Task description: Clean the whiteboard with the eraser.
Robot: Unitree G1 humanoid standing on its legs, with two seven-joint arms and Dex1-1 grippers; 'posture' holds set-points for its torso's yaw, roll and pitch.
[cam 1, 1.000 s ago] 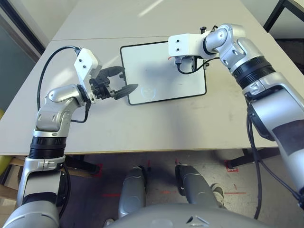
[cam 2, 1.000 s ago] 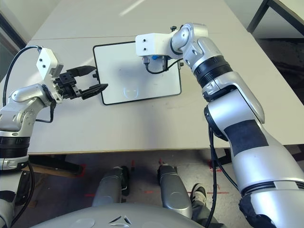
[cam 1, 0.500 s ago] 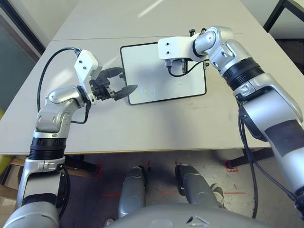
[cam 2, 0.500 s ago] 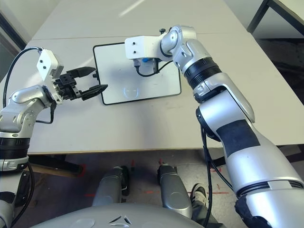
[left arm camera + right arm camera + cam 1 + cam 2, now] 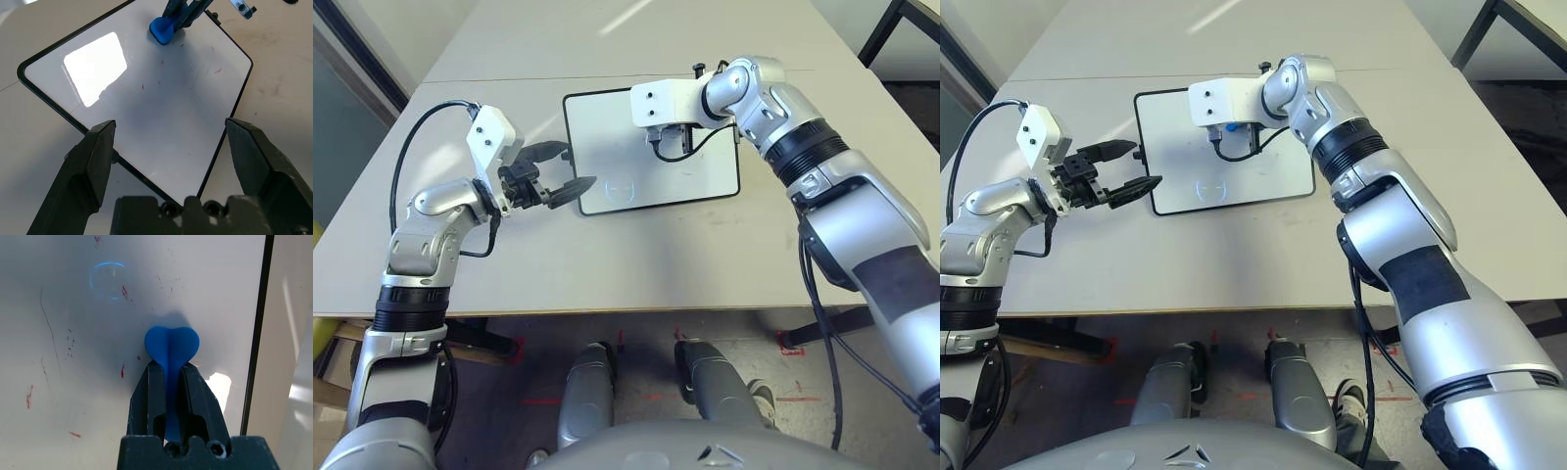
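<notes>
On the table [image 5: 705,255], the board [image 5: 705,176] is laid flat | eraser [image 5: 171,345] is clamped in the right gripper [image 5: 168,382], pressed on the board at 12 o'clock | left gripper [image 5: 171,147] is held wide apart at the board's 9 o'clock edge | red flecks [image 5: 123,371] are seen from the right wrist.

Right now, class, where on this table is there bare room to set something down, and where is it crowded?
Free: the table strip between the whiteboard and the robot's edge, and the far stretch beyond the board. Crowded: the board's left edge, flanked by the open left hand, and its far side, where the right hand presses the eraser.
</notes>
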